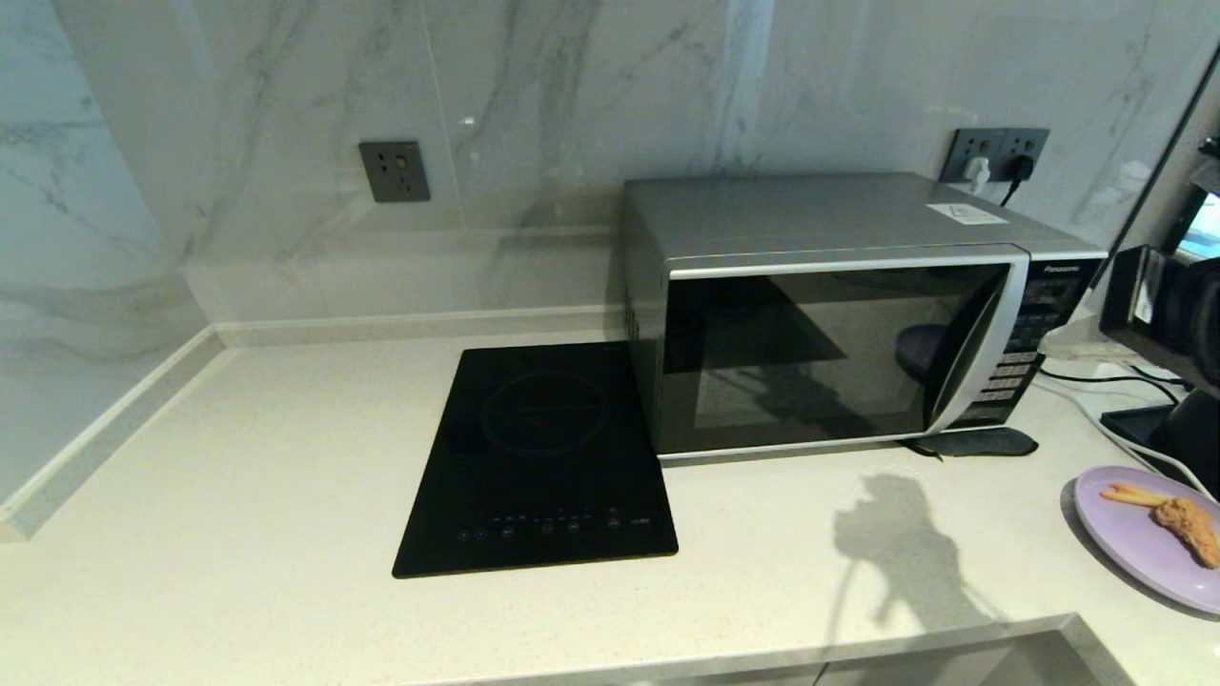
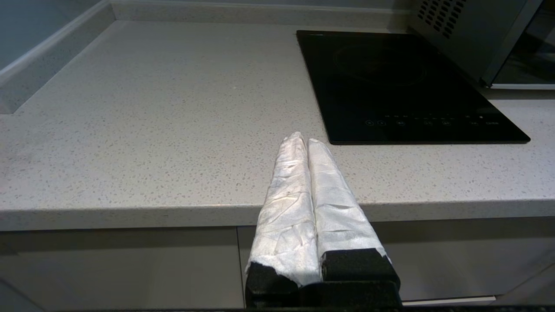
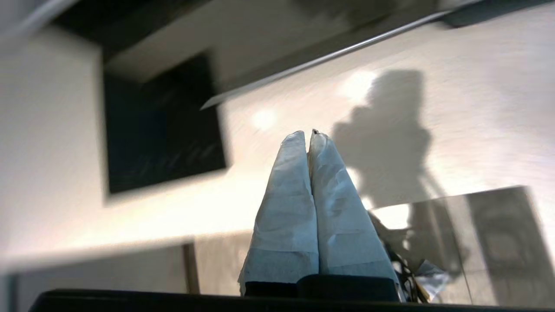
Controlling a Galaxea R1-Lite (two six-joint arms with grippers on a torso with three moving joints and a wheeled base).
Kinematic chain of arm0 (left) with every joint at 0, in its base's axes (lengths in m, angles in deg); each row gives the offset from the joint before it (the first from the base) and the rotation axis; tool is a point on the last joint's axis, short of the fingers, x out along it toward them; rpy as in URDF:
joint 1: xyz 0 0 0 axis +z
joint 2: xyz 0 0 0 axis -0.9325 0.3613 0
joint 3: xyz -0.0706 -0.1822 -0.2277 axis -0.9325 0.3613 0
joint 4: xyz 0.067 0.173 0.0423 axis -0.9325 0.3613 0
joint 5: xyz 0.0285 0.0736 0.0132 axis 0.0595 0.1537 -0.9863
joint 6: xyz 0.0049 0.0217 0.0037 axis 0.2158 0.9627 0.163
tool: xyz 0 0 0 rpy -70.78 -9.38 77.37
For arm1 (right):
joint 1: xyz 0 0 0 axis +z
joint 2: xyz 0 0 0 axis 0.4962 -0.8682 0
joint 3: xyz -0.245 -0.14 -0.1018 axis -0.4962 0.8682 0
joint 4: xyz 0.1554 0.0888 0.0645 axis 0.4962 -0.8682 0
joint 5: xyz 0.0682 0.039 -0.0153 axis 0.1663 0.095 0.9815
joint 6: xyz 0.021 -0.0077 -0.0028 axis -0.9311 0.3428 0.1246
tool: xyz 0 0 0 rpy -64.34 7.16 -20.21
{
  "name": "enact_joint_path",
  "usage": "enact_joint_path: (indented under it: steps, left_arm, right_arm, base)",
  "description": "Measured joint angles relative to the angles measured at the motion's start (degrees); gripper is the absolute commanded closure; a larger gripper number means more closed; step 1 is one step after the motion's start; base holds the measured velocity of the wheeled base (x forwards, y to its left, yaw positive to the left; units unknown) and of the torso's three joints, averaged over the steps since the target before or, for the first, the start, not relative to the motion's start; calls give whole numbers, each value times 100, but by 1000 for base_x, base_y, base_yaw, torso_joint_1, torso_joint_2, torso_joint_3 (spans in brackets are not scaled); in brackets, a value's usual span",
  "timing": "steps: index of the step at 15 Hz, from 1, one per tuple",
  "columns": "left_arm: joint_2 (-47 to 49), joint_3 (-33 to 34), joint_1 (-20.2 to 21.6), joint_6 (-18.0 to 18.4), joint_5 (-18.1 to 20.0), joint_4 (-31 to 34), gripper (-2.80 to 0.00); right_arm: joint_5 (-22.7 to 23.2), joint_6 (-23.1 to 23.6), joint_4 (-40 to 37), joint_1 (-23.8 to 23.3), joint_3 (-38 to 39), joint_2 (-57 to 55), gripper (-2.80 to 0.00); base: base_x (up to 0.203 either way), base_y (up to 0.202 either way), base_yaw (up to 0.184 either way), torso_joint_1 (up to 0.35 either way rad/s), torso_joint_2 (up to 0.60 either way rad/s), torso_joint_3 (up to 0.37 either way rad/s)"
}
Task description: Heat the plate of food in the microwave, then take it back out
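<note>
The silver microwave (image 1: 839, 314) stands on the counter with its dark glass door closed and its curved handle (image 1: 977, 353) at the right. A lavender plate of food (image 1: 1129, 543), with fries and a fried chicken piece, rests at the counter's right edge. Only my right gripper shows in the head view. My left gripper (image 2: 303, 141), wrapped in white, is shut and empty above the counter's front edge, left of the cooktop. My right gripper (image 3: 308, 135) is shut and empty, at the right of the head view, with its shadow on the counter in front of the microwave.
A flat black induction cooktop (image 1: 543, 457) lies left of the microwave. Cables and a black stand (image 1: 1158, 429) crowd the far right behind the plate. A dark pad (image 1: 982, 443) lies under the microwave's right front corner. A low ledge (image 1: 105, 429) bounds the counter on the left.
</note>
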Motion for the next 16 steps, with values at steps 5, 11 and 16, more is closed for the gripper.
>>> enact_joint_path:
  steps: [5, 11, 16]
  left_arm:
    - [0, 0, 0, 0, -2, 0, 0]
    - [0, 0, 0, 2, -2, 0, 0]
    - [0, 0, 0, 0, -2, 0, 0]
  right_arm:
    - [1366, 431, 10, 377, 436, 1265, 0]
    - [1540, 479, -137, -406, 1301, 3366, 0]
    - [366, 664, -611, -1100, 1581, 4516, 0]
  base:
    - [0, 0, 0, 0, 0, 0]
    - [0, 0, 0, 0, 0, 0]
    - [0, 0, 0, 0, 0, 0]
